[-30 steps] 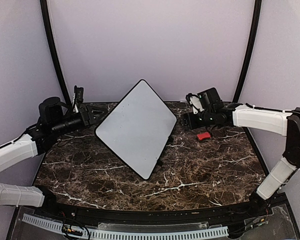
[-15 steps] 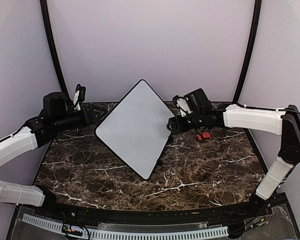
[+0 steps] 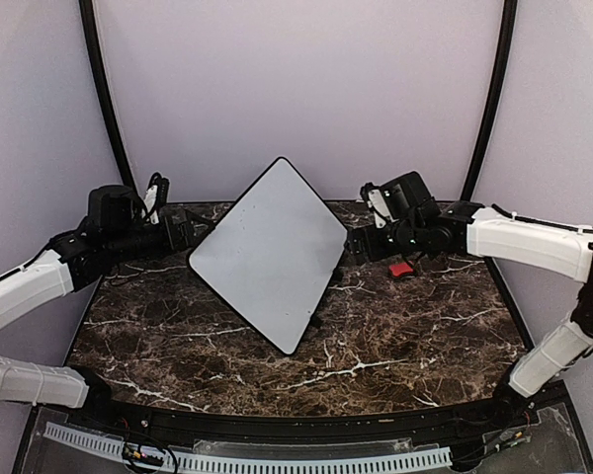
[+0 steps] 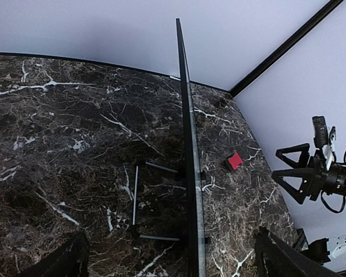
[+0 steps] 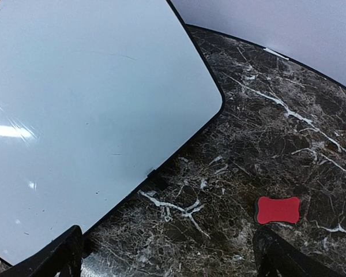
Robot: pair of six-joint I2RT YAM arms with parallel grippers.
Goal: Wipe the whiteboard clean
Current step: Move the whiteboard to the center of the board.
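Whiteboard [image 3: 269,252] is showing a plain white face with a thin black frame. In the right wrist view it's reading pale blue-white with glare streaks and a few faint dark specks. Surface [image 3: 395,336] is showing dark brown-black marble with white veining. Eraser [image 3: 403,268] is showing solid red. Left arm [image 3: 25,291] and right arm [image 3: 529,242] are showing white links and black joints. Left hand [image 3: 185,233] and right hand [image 3: 354,243] are both showing black. Walls [image 3: 296,89] are reading pale lavender, with black curved poles [image 3: 101,89].

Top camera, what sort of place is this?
Likely a robot lab cell: a left arm and right arm flank a marble-patterned table, plain pale walls enclose it, and a whiteboard stands there.
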